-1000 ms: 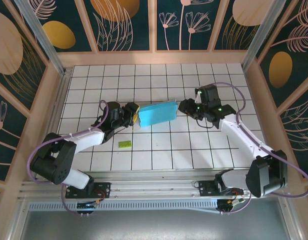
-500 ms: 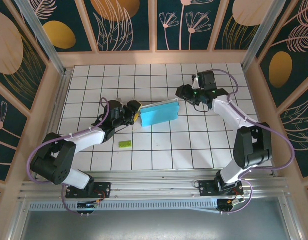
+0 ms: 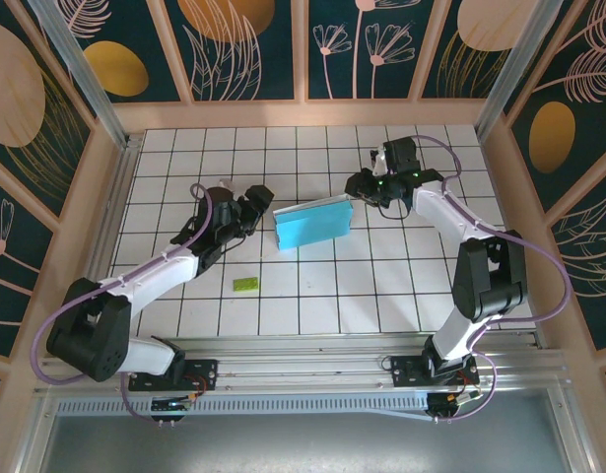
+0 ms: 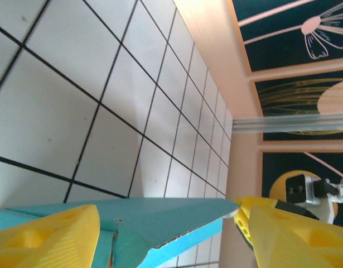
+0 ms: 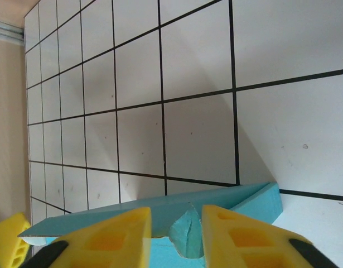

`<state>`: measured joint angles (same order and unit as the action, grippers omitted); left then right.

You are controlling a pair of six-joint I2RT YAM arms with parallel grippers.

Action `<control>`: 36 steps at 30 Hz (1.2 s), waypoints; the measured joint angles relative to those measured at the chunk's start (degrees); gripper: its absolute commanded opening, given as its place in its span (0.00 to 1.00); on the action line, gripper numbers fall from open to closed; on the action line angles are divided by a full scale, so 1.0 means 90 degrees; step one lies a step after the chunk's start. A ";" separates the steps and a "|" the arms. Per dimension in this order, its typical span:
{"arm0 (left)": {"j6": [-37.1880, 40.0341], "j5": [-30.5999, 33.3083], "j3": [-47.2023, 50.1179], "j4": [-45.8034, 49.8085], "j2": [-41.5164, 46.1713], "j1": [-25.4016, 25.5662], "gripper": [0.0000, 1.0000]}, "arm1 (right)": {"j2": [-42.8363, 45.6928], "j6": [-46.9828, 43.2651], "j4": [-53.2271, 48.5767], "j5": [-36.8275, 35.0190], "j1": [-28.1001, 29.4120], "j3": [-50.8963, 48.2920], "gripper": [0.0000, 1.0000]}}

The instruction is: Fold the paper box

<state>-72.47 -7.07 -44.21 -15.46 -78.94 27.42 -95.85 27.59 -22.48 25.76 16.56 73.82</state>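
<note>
Your light blue shallow card box point(image 3: 312, 222) lies near the middle of the white tiled table point(image 3: 283, 305), between your two arms. Your left gripper point(image 3: 261, 200) stands at the box's left end, its yellow fingers point(image 4: 46, 237) spread wide apart. Your right gripper point(image 3: 354, 189) straddles the wall at the far right corner, its fingertips point(image 5: 244, 237) close together. Whether they actually pinch the card cannot be told.
</note>
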 measured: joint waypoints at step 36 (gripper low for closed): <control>0.4214 -0.0185 -0.1069 0.1219 -0.0566 0.0039 0.64 | 0.0223 -0.0741 -0.0342 -0.0595 0.0262 0.0080 0.28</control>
<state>-34.54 -8.73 -53.82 -4.49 -84.03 27.77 -93.84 20.93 -25.56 20.40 18.92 74.54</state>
